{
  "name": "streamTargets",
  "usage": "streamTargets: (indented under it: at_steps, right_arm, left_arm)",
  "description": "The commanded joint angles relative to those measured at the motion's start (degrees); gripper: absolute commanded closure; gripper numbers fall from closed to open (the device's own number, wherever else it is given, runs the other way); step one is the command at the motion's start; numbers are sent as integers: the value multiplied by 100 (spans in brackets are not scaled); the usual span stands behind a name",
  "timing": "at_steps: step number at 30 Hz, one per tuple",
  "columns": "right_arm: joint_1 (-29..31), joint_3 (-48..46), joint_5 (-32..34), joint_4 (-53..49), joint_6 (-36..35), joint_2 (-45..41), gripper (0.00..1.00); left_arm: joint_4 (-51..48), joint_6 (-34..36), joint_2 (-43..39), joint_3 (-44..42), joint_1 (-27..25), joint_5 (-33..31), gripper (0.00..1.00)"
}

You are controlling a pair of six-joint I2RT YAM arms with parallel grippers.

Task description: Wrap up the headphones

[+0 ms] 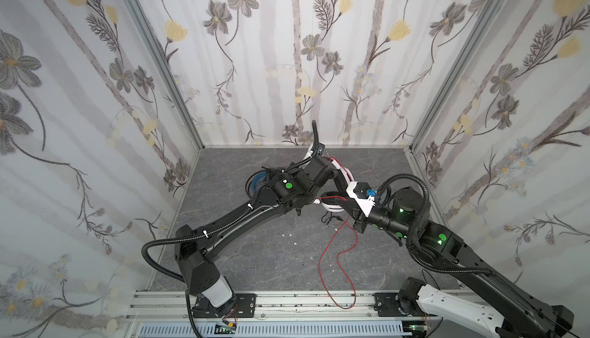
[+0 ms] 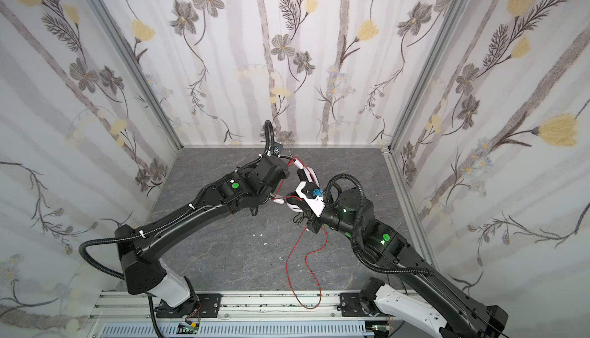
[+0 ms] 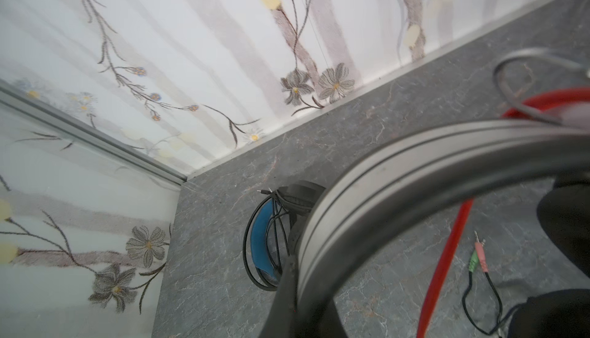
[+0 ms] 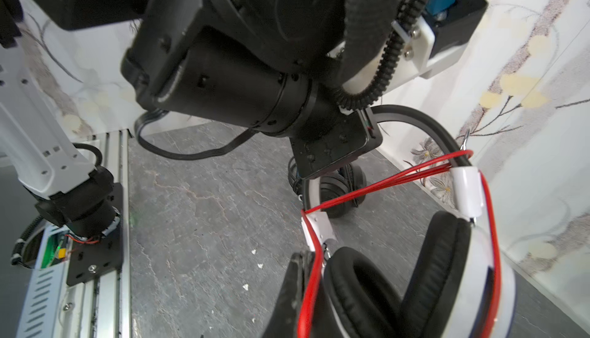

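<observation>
The white headphones (image 1: 342, 173) with black earpads (image 4: 360, 288) hang lifted between my two grippers at the back middle. My left gripper (image 3: 298, 275) is shut on their headband (image 3: 415, 167). My right gripper (image 4: 311, 263) is shut on the red cable (image 1: 338, 256) beside one earcup. Several turns of that cable cross the headband (image 4: 383, 180); the rest trails in a loop down to the front rail. The black headphones (image 3: 271, 234) with the blue inner band lie on the floor behind my left arm, their black cable wound round them.
A thin black lead with a green and a pink plug (image 3: 477, 256) lies on the grey floor (image 1: 255, 256) under the white headset. Small white bits (image 1: 287, 234) dot the floor. Flowered walls close three sides; an aluminium rail (image 1: 287, 301) runs along the front.
</observation>
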Motion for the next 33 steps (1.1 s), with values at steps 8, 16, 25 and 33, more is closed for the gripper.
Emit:
streamTargets:
  at_steps: [8, 16, 25, 33]
  right_arm:
    - [8, 381, 2026, -380, -1225, 231, 97]
    - [-258, 473, 2417, -123, -1221, 230, 91]
    - [-872, 323, 1813, 65, -808, 116, 89]
    - [-1339, -27, 1652, 272, -326, -5, 93]
  left_arm:
    - [-1151, 917, -30, 141, -27, 161, 100]
    - [-1723, 1490, -57, 477, -177, 1529, 100]
    - [-1938, 1405, -129, 835, -343, 2117, 100]
    - [-1780, 1184, -185, 936, -397, 2204, 100]
